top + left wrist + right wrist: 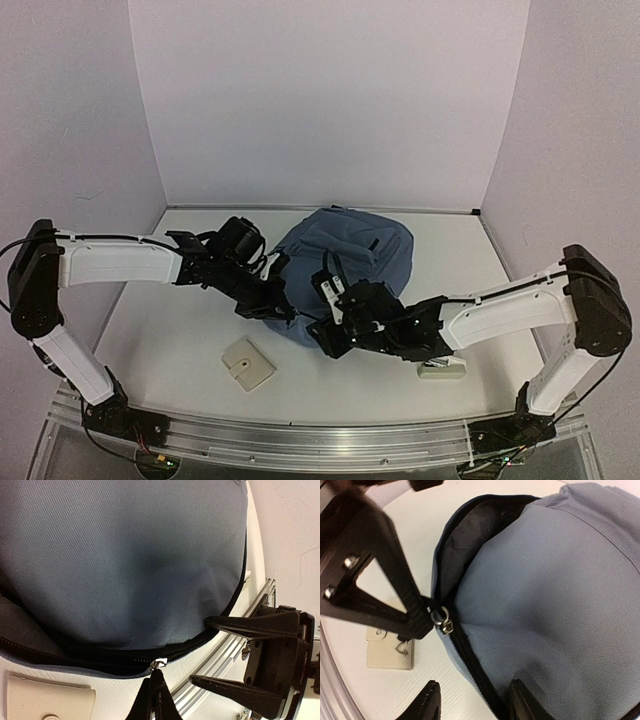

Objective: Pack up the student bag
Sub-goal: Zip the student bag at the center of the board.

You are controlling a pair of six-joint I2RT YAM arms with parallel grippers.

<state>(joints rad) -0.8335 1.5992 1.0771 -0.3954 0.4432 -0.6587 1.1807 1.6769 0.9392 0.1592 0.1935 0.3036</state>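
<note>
The slate-blue student bag (350, 245) lies on the white table (170, 340) at the centre of the overhead view, just above both arms. Its main compartment gapes along the lower-left edge and shows dark lining. The left gripper (159, 676), reaching in from the left of the frame, is pinched fully closed on the zip pull (441, 618) at the bag's near rim. The right gripper (476, 702), coming from the lower right, stands partly open. Its two fingers sit either side of the bag's black zip track with fabric between them, and it has no visible hold on anything. A beige snap-fastened pouch (247, 363) lies flat at lower centre-left, near the bag but apart from it. A small pale object (441, 372) sits half hidden under the right arm.
</note>
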